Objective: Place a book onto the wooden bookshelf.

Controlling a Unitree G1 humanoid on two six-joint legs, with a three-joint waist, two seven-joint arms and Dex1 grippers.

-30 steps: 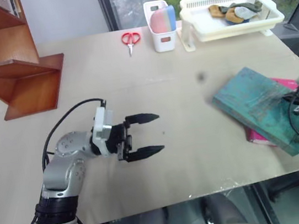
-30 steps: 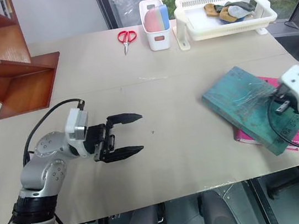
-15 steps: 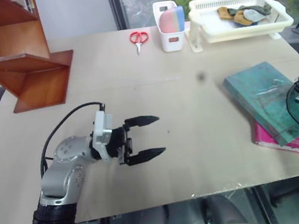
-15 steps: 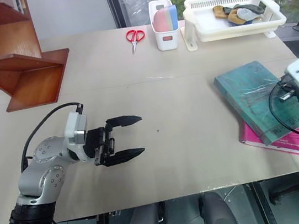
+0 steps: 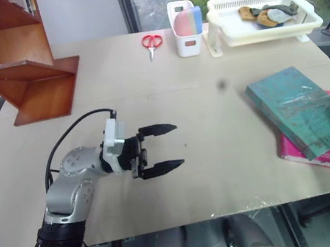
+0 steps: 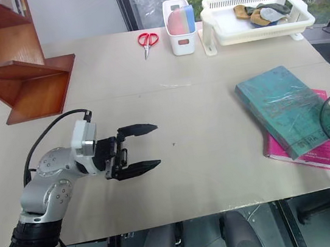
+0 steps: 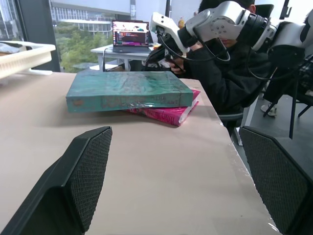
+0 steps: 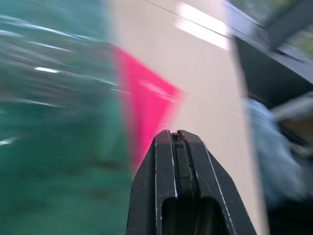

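Hovering left pincer [image 5: 163, 146] wide open, empty.

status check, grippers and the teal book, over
Left gripper open, empty, over the table. Right gripper shut, empty, beside the books. Teal book lies on the pink book, far from the bookshelf. Nothing in between.

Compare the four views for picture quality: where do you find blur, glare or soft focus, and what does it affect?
Right wrist view: heavy smear across the book and the pink book, while the shut right gripper stays crisp. Left wrist view: the book is sharp, the near fingers soft. Eye views: even daylight, sharp, pale sheen on the book's cover.
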